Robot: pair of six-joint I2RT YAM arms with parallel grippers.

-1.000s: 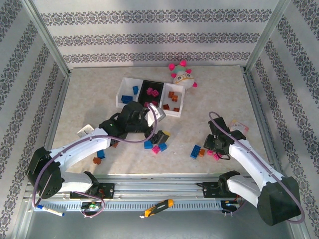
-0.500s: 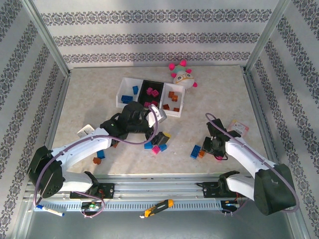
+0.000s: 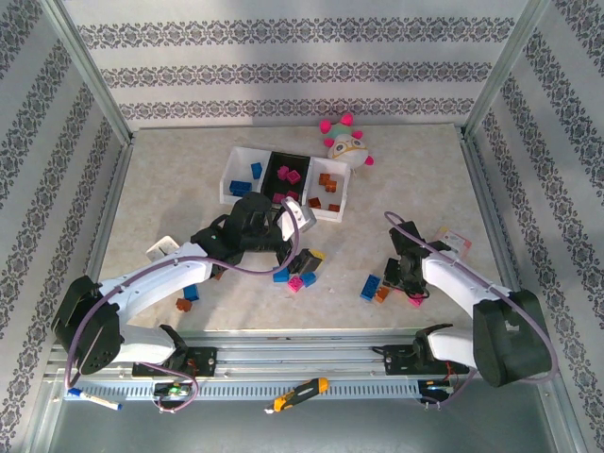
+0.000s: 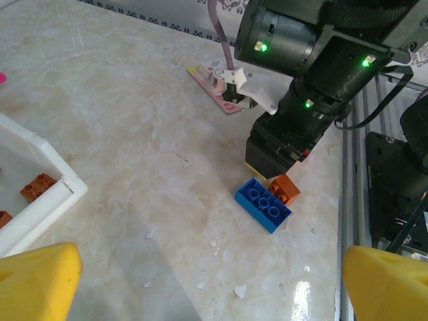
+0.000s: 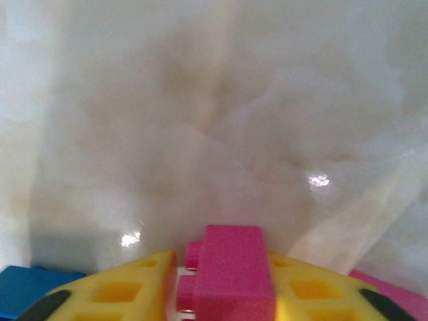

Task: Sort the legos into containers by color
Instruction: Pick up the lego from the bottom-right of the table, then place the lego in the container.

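My right gripper (image 3: 408,281) is low at the table, and its yellow fingers (image 5: 134,287) are shut on a magenta brick (image 5: 234,261). Beside it lie a blue brick (image 3: 369,286) and an orange brick (image 3: 382,291); the left wrist view shows the same blue brick (image 4: 263,205) and orange brick (image 4: 285,189). My left gripper (image 3: 300,257) hovers open over a cluster of blue and pink bricks (image 3: 295,280), its fingertips (image 4: 33,281) far apart with nothing between. The joined bins hold blue bricks in the left white one (image 3: 236,179), pink in the black one (image 3: 274,173), orange in the right white one (image 3: 337,200).
A plush toy with pink spikes (image 3: 344,142) sits behind the bins. A pink-and-white card (image 3: 453,243) lies behind my right arm. Several more bricks (image 3: 189,294) lie by the left arm, next to a white object (image 3: 160,248). A metal rail (image 3: 302,344) edges the near side.
My right gripper has dropped down onto the magenta brick. The left arm has hardly moved.
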